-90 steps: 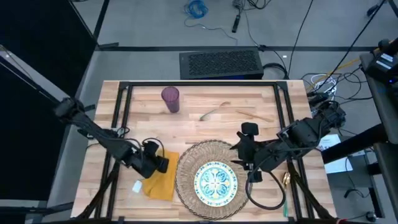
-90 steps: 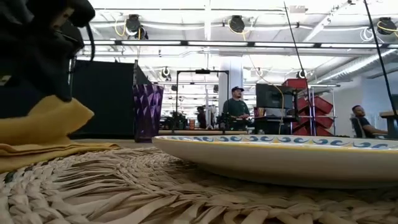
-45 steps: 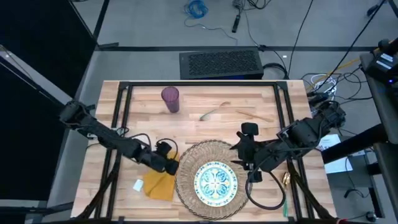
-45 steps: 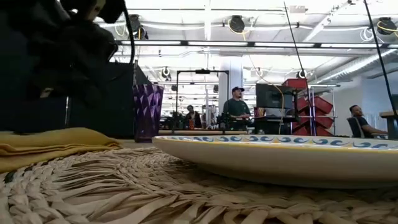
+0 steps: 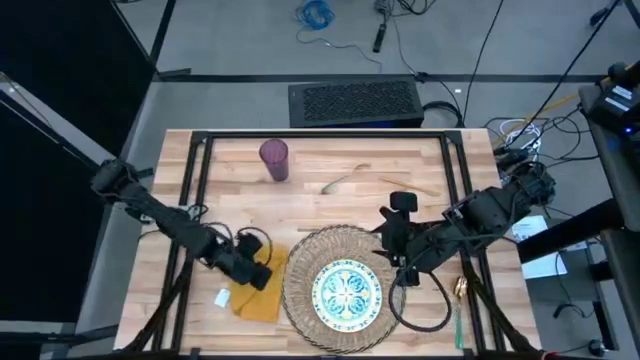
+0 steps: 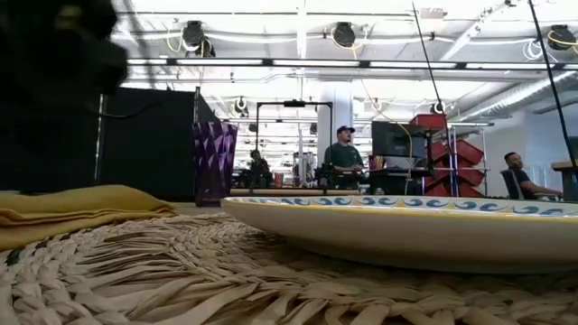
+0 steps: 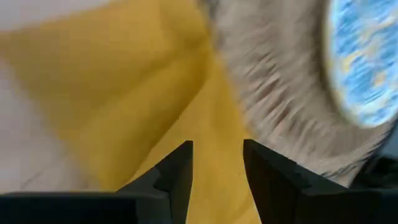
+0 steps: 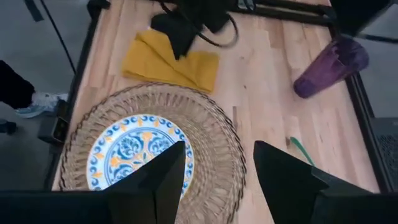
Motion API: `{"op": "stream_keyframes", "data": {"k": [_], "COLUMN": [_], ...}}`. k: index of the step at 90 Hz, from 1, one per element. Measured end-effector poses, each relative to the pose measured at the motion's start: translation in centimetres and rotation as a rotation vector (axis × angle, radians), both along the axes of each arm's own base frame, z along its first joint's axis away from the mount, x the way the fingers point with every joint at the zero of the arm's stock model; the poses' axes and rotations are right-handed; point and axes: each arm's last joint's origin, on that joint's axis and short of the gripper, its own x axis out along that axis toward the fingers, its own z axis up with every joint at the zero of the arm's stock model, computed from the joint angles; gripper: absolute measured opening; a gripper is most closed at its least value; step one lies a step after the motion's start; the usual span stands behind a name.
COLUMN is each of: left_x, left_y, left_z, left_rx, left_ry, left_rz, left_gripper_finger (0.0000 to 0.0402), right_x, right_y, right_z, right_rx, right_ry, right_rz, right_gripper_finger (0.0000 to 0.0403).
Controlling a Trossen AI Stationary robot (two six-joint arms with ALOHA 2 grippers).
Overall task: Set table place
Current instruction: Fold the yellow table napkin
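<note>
A: High view. Table [image 5: 330, 205] carries the mat [image 5: 338, 287] near the front edge, plate [image 5: 347, 291] centred on it. Napkin [image 5: 258, 286] lies just beside the mat's left rim. Tumbler [image 5: 274, 159] stands at the back left, well apart. Loose cutlery [image 5: 345, 181] lies mid-back, and one more piece sits by the right edge.

B: Arms?

A: Left gripper [image 5: 252, 266] is over the napkin's back edge. Right gripper [image 5: 392, 243] hangs by the mat's right rim, nothing in it.

B: Low view?

A: Mat weave up close, plate [image 6: 406, 226] on it, napkin [image 6: 72, 209] folded flat at left, tumbler [image 6: 213, 163] upright behind. People in the room beyond, well off the table. A dark arm part fills the top left corner.

B: Left wrist?

A: Left gripper [image 7: 216, 169] has its fingers spread with a gap, holding nothing, napkin [image 7: 124, 99] right under it. Mat fringe and plate edge beside it, blurred.

B: Right wrist?

A: Right gripper [image 8: 217, 171] also spread, empty, above the mat [image 8: 211, 137] and plate [image 8: 134, 152]. Napkin, tumbler and a green-handled piece show beyond.

B: Step?

A: My guess is the napkin is placed, so mat, plate and napkin are done. Tumbler and cutlery remain. The next move likely calls for a reach to the back of the table, pinching the tumbler upright and carrying it near the plate.
</note>
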Motion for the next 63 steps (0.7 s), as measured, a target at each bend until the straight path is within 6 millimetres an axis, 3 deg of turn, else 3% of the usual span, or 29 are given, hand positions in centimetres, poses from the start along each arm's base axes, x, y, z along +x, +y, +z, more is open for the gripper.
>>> {"op": "stream_keyframes", "data": {"k": [27, 63], "left_x": [-3.4, -6.9], "left_y": [-2.3, -5.4], "left_z": [-0.4, 0.5], "left_rx": [0.035, -0.157], "left_ry": [0.108, 0.075], "left_rz": [-0.022, 0.149], "left_gripper_finger": [0.0125, 0.0125], "right_x": [0.5, 0.5], "right_y": [-1.0, -1.0], "right_z": [0.0, 0.0], "right_rx": [0.007, 0.022], "right_ry": [0.001, -0.005], "right_rz": [-0.041, -0.051], "right_gripper_finger": [0.0178, 0.0178]}}
